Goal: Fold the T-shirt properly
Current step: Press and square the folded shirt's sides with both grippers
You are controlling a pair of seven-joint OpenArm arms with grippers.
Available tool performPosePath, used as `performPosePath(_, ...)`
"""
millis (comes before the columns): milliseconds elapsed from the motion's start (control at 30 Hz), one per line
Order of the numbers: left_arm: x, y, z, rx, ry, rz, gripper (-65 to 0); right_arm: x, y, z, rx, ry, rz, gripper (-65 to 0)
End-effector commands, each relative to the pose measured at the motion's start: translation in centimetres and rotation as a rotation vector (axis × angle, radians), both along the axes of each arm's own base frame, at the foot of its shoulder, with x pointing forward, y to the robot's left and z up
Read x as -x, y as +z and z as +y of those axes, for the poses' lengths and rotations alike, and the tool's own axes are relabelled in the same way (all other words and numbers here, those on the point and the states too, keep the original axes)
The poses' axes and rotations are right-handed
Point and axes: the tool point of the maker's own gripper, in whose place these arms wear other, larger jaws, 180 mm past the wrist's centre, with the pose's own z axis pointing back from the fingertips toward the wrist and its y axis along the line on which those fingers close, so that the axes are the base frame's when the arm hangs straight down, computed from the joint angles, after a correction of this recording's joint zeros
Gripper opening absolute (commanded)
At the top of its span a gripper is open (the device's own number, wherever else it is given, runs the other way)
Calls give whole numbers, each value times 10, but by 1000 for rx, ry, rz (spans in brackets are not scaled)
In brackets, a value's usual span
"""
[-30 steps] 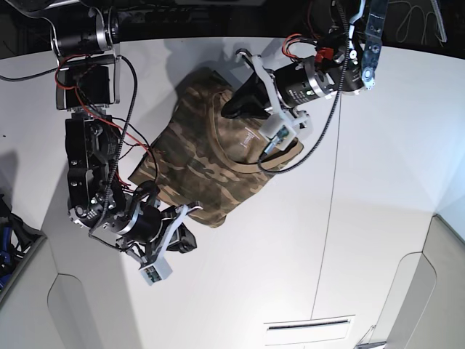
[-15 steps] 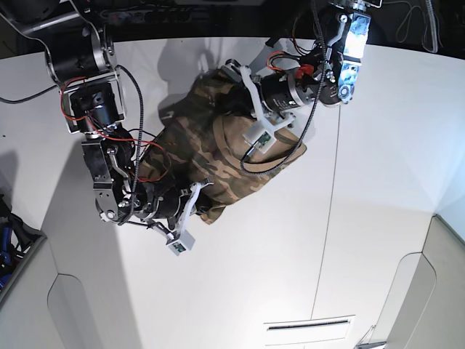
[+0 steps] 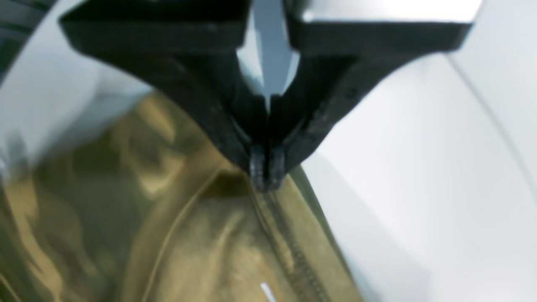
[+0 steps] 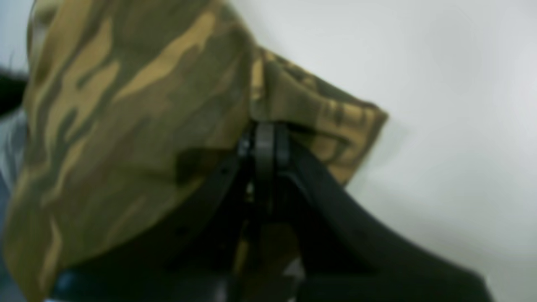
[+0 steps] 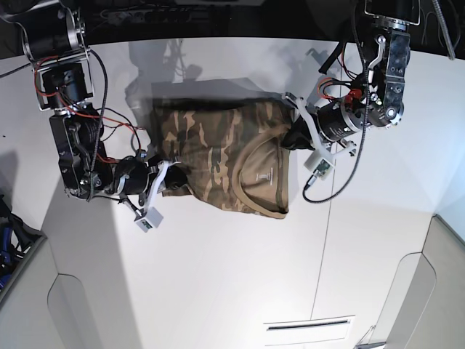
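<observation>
The camouflage T-shirt [image 5: 218,145] hangs stretched between my two grippers above the white table [image 5: 218,276], its shadow falling behind it. Its ribbed collar [image 5: 251,200] and pale neck label [image 5: 263,177] face the base camera. My left gripper [image 5: 292,137] is shut on the shirt's right edge; in the left wrist view its tips [image 3: 267,167] pinch a seam of the cloth [image 3: 188,235]. My right gripper [image 5: 166,174] is shut on the shirt's lower left edge; in the right wrist view it [image 4: 264,138] grips a fold of the cloth [image 4: 126,105].
A thin seam [image 5: 330,218] runs down the table right of the shirt. A narrow slot [image 5: 309,323] lies near the front edge. The table's dark back edge [image 5: 218,29] runs behind both arms. A blue object [image 5: 6,225] sits at the far left.
The shirt has gone from slanted to nearly level. My left gripper moved right and my right gripper moved left and down, each holding its edge.
</observation>
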Motion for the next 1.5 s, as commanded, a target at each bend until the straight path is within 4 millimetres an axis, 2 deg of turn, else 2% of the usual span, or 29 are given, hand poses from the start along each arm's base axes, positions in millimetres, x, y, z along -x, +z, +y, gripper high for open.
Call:
performPosePath(0, -16, 14, 2, 14, 12, -52, -644, 0, 10, 1, -11, 13, -30, -650)
performPosePath(100, -30, 13, 11, -27, 28, -64, -644, 22, 15, 8, -37, 28, -40, -650)
performPosePath(200, -42, 18, 19, -47, 33, -82, -644, 33, 19, 7, -50, 16, -60, -650)
performPosePath(300, -54, 31, 30, -65, 32, -111, -644, 29, 23, -3, -55, -22, -75, -650)
performPosePath(400, -54, 43, 38, -68, 19, -117, -644, 18, 30, -18, -67, -82, -97, -650)
performPosePath(600, -25, 47, 39, -41, -30, -52, -644, 1, 43, -42, -89, -178, -145, -650)
performPosePath(867, 29, 38, 15, -4, -94, -2, -644, -4, 47, -42, -105, -193, -179, -650)
performPosePath(1033, 46, 19, 6, 22, -70, 53, -644, -7, 49, -35, -121, -196, -193, -650)
performPosePath(1267, 36, 3, 1, 47, -11, 29, -644, -3, 41, -7, -130, -165, -169, -650)
performPosePath(1467, -2, 2, 12, 25, 21, 0, -644, 6, 34, 9, -121, -108, -148, -650)
